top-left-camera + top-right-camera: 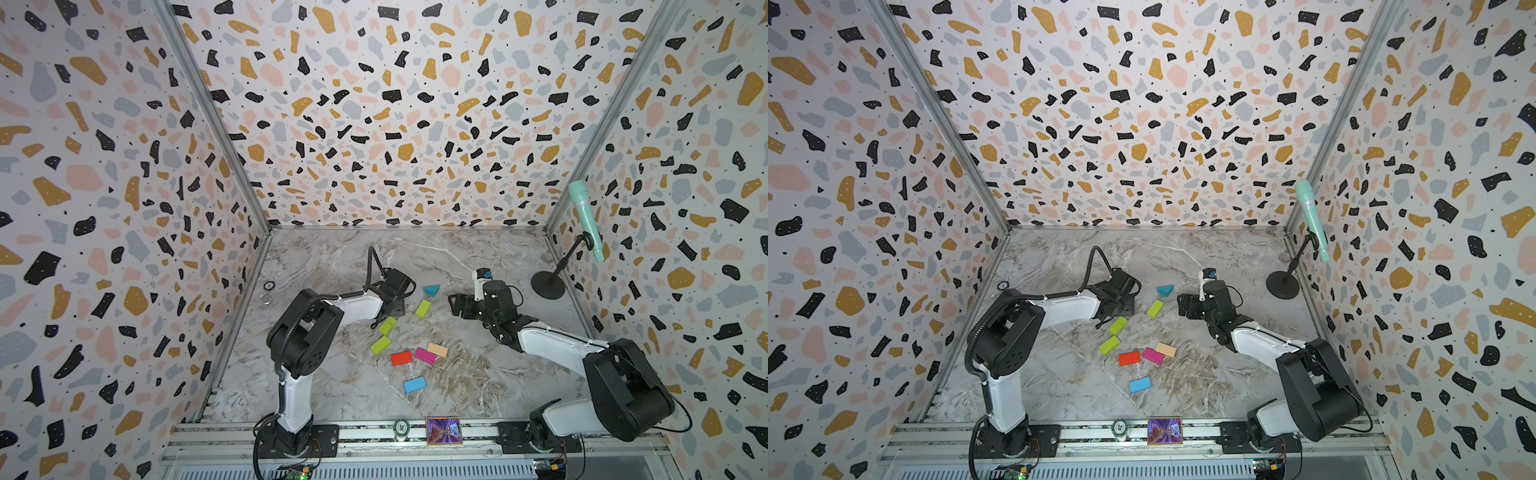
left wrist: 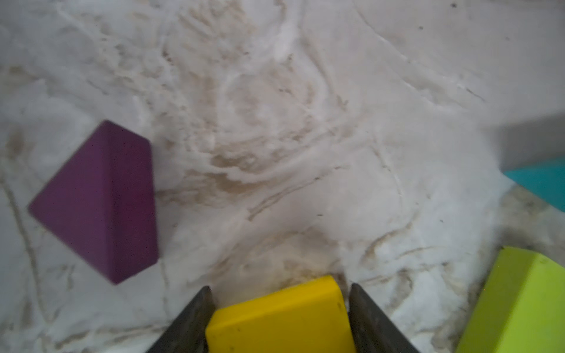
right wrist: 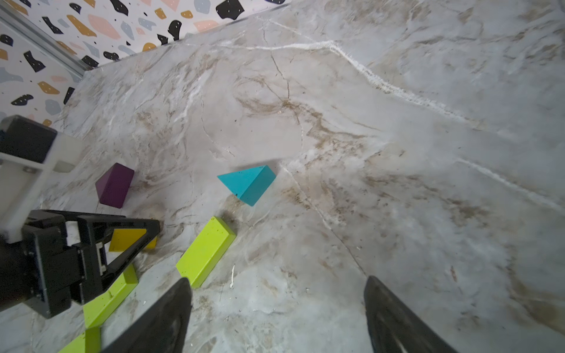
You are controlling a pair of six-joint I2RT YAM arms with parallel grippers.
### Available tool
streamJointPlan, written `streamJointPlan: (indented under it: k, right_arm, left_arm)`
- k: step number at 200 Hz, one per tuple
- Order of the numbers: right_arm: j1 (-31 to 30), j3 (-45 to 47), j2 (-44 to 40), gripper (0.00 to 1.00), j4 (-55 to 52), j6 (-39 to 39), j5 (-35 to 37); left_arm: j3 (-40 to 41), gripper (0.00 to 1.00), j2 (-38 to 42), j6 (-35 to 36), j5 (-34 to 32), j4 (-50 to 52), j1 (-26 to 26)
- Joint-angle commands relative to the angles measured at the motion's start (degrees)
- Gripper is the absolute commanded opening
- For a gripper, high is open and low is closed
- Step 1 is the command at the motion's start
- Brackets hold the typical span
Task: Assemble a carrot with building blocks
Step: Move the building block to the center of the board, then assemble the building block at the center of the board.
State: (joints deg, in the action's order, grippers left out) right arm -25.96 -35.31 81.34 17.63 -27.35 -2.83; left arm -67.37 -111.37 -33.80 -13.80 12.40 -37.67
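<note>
The building blocks lie loose on the marble table (image 1: 478, 374); no carrot figure is in view. My left gripper (image 2: 278, 288) is low over the table with its fingers against both sides of the yellow block (image 2: 278, 318), also visible in the right wrist view (image 3: 125, 240). The purple triangle (image 2: 97, 201) lies beside it, hidden in both top views. The teal triangle (image 1: 431, 289) and a lime green block (image 1: 423, 308) lie between the arms. My right gripper (image 3: 276, 284) is open and holds nothing, hovering right of them (image 1: 455, 305).
Two more lime green blocks (image 1: 387, 325) (image 1: 380, 345) and the red (image 1: 401, 358), magenta (image 1: 425, 355), tan (image 1: 437, 349) and light blue (image 1: 414, 384) blocks lie nearer the front. A mint microphone on a black stand (image 1: 548, 284) is at the back right. Patterned walls enclose three sides.
</note>
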Motion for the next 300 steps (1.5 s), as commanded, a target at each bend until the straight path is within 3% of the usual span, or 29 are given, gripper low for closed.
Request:
streamJointPlan:
  k: [1,47,75,135,196,300]
  right_arm:
    - [-1.34,-0.53,0.86,0.88,0.65,-0.92,-0.08]
    - [-3.51,-2.12,3.84,0.88,0.43,-0.87,0.98]
    - [-4.66,-3.00,5.38,0.88,0.19,0.29,1.28]
    - [-7.35,-6.13,7.87,0.88,-3.95,10.08,1.36]
    - [-11.76,-10.85,15.04,0.87,-4.92,21.94,3.84]
    - [-12.37,-15.90,24.20,0.88,-3.85,23.40,6.09]
  left_arm:
    - [-1.69,0.67,-2.81,3.48,2.83,1.57,-1.29]
    - [-2.60,0.67,-2.99,4.54,0.93,2.48,-1.79]
    - [-2.13,0.75,-1.09,4.44,-0.56,1.78,-1.79]
    - [-1.54,0.83,8.93,3.33,-4.56,-0.48,-1.04]
    - [7.33,0.83,19.93,1.73,-0.70,-0.45,5.24]
    - [10.78,0.84,20.72,0.93,2.50,-2.54,6.38]
